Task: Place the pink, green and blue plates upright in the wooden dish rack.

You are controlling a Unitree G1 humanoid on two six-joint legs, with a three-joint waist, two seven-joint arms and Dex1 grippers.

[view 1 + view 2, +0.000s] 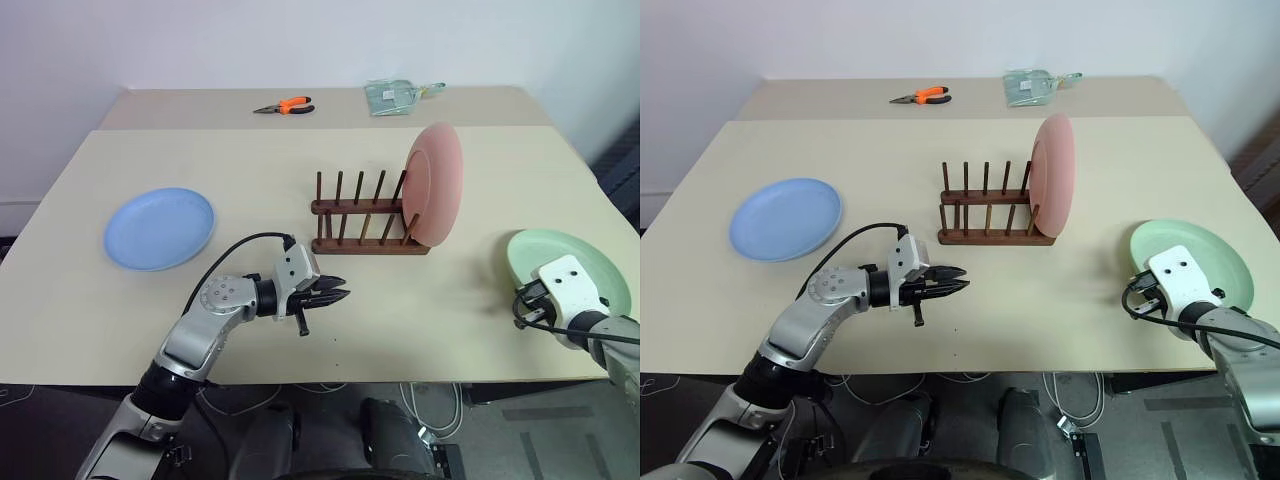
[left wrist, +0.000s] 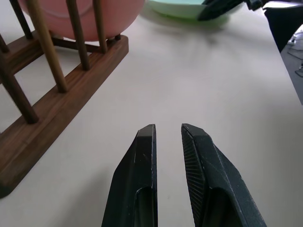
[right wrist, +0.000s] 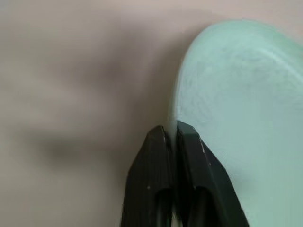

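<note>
The pink plate (image 1: 437,185) stands upright at the right end of the wooden dish rack (image 1: 365,215) in the middle of the table. The blue plate (image 1: 160,228) lies flat at the left. At the right, near the front edge, rests the green plate (image 1: 588,258). My right gripper (image 3: 171,127) is shut on the near rim of the green plate (image 3: 236,118). My left gripper (image 1: 340,291) hovers low in front of the rack, pointing right; its fingers (image 2: 142,156) stand slightly apart with nothing between them.
Orange-handled pliers (image 1: 285,106) and a clear plastic dustpan (image 1: 395,95) lie on the far table section. A black cable loops off my left wrist. The table's front edge (image 1: 400,378) runs just below both arms.
</note>
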